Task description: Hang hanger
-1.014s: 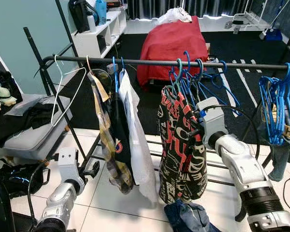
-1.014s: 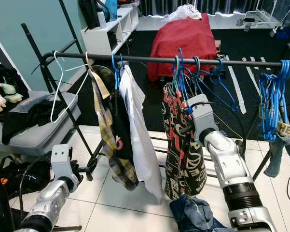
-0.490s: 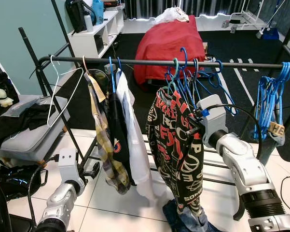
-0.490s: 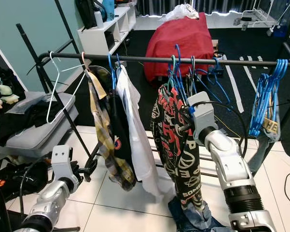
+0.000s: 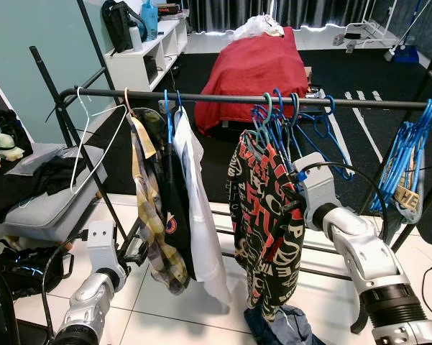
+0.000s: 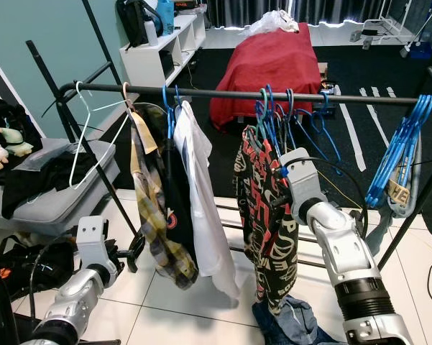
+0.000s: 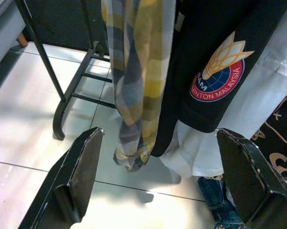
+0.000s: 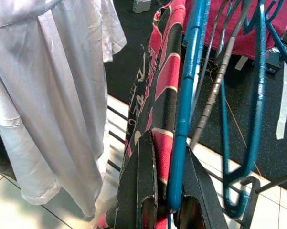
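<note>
A black rail [image 5: 201, 96] runs across at chest height. Among several blue hangers on it hangs one green hanger [image 8: 184, 119] carrying a black, red and white patterned garment [image 5: 266, 215]. My right gripper [image 8: 169, 200] is shut at the garment's side edge, well below the rail. The right arm [image 5: 352, 244] reaches up to it from the lower right. The left gripper [image 7: 162, 181] is open and empty, low near the floor, facing the hems of a plaid shirt [image 7: 133, 95] and a black top [image 7: 215, 71].
A white hanger [image 5: 86, 136], the plaid shirt [image 5: 151, 215] and a white shirt [image 5: 198, 208] hang at the left, a bunch of blue hangers [image 5: 413, 154] at the right. Jeans [image 5: 280, 323] lie on the tiles below. A grey seat [image 5: 43, 201] stands at left, a red-covered bed [image 5: 259, 65] behind.
The camera has shifted slightly. The hook of the green hanger hung on the rail and still does. The patterned garment has swung and hangs a little lower over the jeans than at first.
</note>
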